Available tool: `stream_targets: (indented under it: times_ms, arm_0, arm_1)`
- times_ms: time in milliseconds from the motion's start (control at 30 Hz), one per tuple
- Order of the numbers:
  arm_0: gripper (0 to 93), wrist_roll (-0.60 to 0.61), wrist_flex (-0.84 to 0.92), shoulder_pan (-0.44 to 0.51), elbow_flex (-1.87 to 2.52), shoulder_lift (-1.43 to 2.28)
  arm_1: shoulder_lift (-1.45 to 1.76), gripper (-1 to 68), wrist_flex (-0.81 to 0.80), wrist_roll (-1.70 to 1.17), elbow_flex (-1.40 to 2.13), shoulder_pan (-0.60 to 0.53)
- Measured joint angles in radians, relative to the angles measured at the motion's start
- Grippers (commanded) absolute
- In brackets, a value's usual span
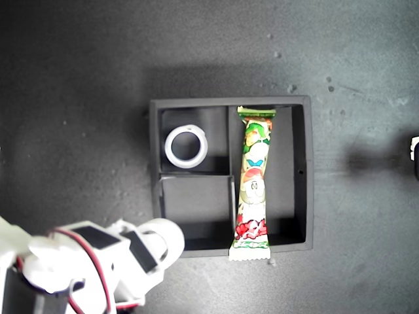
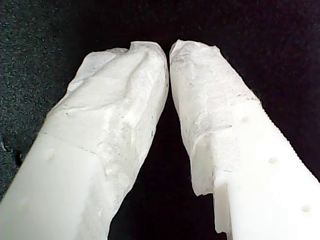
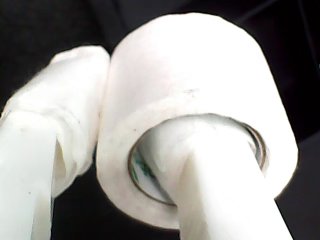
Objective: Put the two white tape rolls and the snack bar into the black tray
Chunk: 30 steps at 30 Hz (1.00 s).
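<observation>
Nearest the second wrist camera, my second gripper (image 3: 150, 165) pinched the smaller tape roll (image 3: 195, 90), one finger through its core for secure carriage. My first gripper (image 2: 168, 50) had fingers pressed together, empty. The black tray (image 1: 308, 176) held the larger tape roll (image 1: 186, 146) and snack bar (image 1: 254, 183).

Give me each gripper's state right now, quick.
My first gripper: shut, tips nearly touching, nothing between them.
My second gripper: shut on a white tape roll, one finger through its centre, the other against its outer wall.
</observation>
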Motion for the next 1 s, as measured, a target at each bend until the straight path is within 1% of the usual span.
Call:
stream_targets:
  times_ms: [233,333,367,533,667,867,933,1000]
  arm_0:
    - [0.0,0.000,0.000,0.005,-0.330,-0.407]
    - [0.0,-0.026,0.000,0.002,-0.362,-0.518]
    - [0.2,-0.032,0.000,-0.003,-0.362,-0.528]
    - [12.7,-0.064,0.000,0.008,-0.333,-0.531]
    - [18.2,-0.077,0.000,0.014,-0.331,-0.531]
    - [19.4,-0.051,0.000,0.014,-0.351,-0.531]
    - [18.0,-0.035,0.000,0.014,-0.359,-0.515]
    - [14.7,-0.008,0.000,0.008,-0.359,-0.477]
  arm_1:
    - [0.000,1.0,0.012,-0.061,0.000,-0.012]
    - [0.000,1.0,0.012,-0.061,0.000,-0.012]
    - [0.000,1.0,0.012,-0.061,0.000,-0.014]
    - [0.000,1.1,0.012,-0.063,0.000,-0.023]
    - [0.000,1.1,0.012,-0.069,0.000,-0.025]
    - [0.000,1.1,0.012,-0.069,0.000,-0.025]
    - [0.000,1.1,0.012,-0.069,0.000,-0.025]
    - [0.000,1.1,0.012,-0.069,0.000,-0.025]
